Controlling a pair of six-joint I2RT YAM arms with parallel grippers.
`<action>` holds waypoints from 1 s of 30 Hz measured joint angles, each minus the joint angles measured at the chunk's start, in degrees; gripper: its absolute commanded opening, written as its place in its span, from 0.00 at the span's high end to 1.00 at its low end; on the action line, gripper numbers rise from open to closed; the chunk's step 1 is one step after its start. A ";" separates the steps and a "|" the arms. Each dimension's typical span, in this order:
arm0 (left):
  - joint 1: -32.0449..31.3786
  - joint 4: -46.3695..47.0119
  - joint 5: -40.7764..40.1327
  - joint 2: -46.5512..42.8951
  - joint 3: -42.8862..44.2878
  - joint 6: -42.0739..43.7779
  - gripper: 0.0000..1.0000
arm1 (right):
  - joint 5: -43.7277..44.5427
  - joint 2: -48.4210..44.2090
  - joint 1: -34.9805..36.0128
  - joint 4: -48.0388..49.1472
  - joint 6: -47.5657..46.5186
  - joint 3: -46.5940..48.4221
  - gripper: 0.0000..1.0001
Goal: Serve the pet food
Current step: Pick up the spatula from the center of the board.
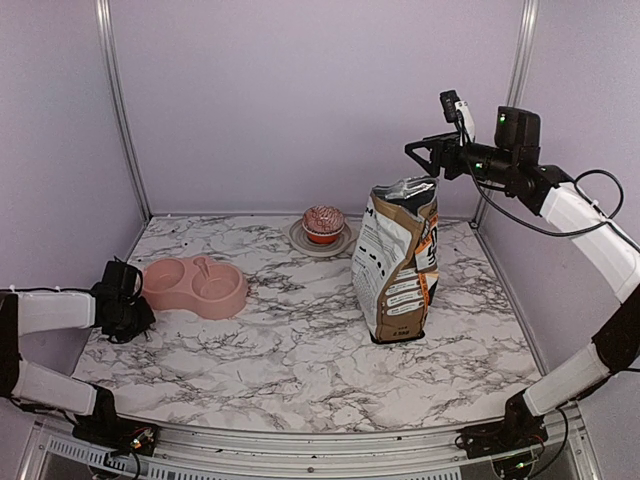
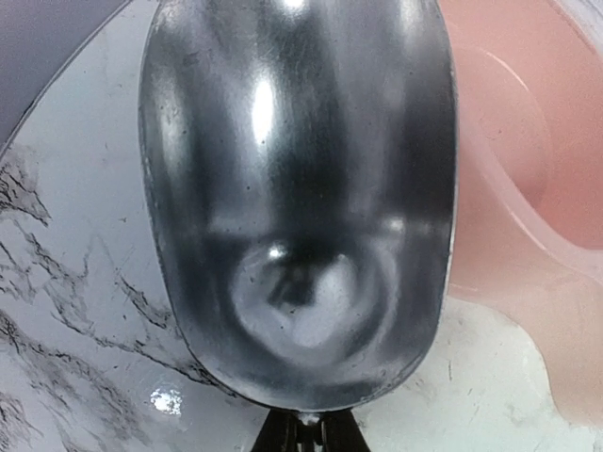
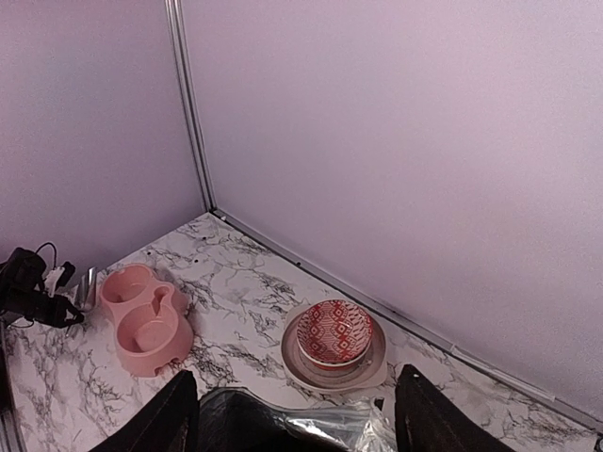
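Pink double bowl (image 1: 195,285), grey-veined white marble table (image 1: 300,370), silver scoop (image 2: 297,188)

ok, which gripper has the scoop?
The left gripper, shut on the metal scoop beside the pink feeder; the right gripper hangs open above the bag, empty.

1. This is a robotics lab test cell.
2. Plain lilac walls (image 1: 300,100) meet at aluminium frame posts (image 1: 120,110), boxing in the work area.
3. A marble-patterned tabletop (image 1: 300,360) sits on a metal rail (image 1: 300,445).
4. The white left arm (image 1: 45,312) and right arm (image 1: 590,235), with an exposed cable (image 1: 600,178), are mounted at the tabletop's near edge.
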 measured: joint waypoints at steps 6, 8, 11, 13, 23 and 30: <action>-0.02 -2.91 -1.03 -7.15 0.33 0.02 1.00 | 0.00 0.00 0.00 0.00 0.00 0.00 0.32; -0.02 -4.44 -1.38 -9.51 0.74 0.02 1.00 | 0.00 0.00 0.02 0.02 0.02 0.00 0.32; -0.02 -7.08 -1.44 -13.07 2.08 0.04 1.00 | -0.02 0.00 0.13 0.04 0.04 0.00 0.32; -0.02 -8.79 -1.42 -15.56 3.50 0.09 1.00 | -0.02 0.00 0.28 0.07 0.04 0.00 0.32; -6.88 -12.57 -2.05 -20.48 9.16 2.23 1.00 | 0.02 0.00 1.42 -0.02 0.04 0.02 0.32; -18.25 -13.90 -6.23 -18.88 13.25 5.35 1.00 | 0.68 0.00 2.73 -1.68 -0.17 0.31 0.32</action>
